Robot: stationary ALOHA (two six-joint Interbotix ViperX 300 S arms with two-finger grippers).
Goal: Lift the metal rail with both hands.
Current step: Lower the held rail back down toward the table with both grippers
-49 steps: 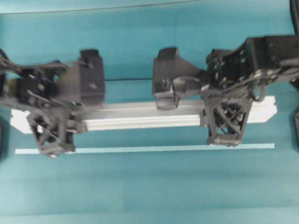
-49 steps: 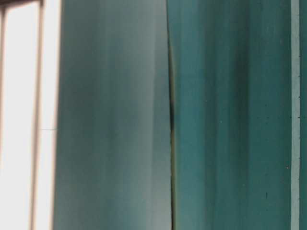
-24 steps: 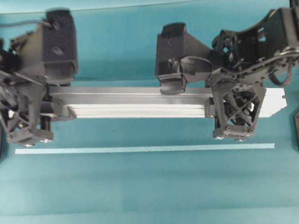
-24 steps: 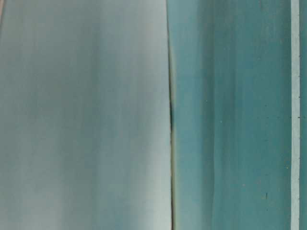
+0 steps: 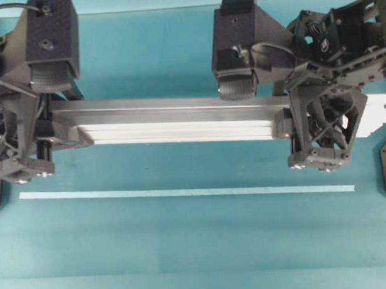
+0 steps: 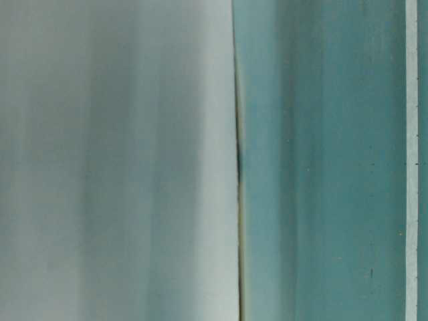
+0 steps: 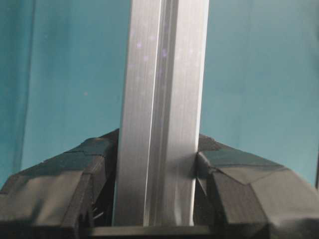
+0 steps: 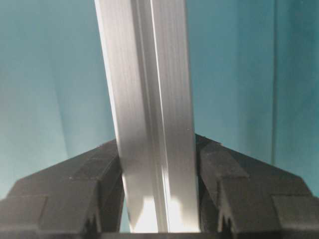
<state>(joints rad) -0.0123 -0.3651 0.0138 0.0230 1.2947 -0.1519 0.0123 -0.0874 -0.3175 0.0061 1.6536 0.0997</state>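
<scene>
**Aloft: metal rail gripped at both ends**

Plainly, the metal rail (image 5: 179, 123) is hanging level between the two grippers, running straight across the overhead view. The left gripper (image 5: 26, 142) is clamping it near its left end, and the right gripper (image 5: 320, 129) is clamping it short of its right end, so a bright stub of rail is sticking out past the right gripper on the outer side. Each gripper's lattice-patterned fingers are pointing toward the lower edge of that view, with the blocky wrist housing sitting on the far side of the rail.

In the left wrist view, the rail (image 7: 162, 114) is running away from the gripper (image 7: 157, 199), and the two black fingers (image 7: 65, 184) are pressing against its side faces, one on either side. The right wrist view is showing the same hold: the rail (image 8: 147, 109) is sitting squarely between the fingers (image 8: 239, 189) of the gripper (image 8: 159, 194), and both are touching it.

Below both grippers in the overhead view, well apart from the rail, a thin pale teal strip (image 5: 185, 193) is lying flat on the teal table (image 5: 197, 247), parallel to the rail. The table-level view is showing only blurred grey and teal bands, with the strip (image 6: 412, 160) as a pale line down its right side.
</scene>
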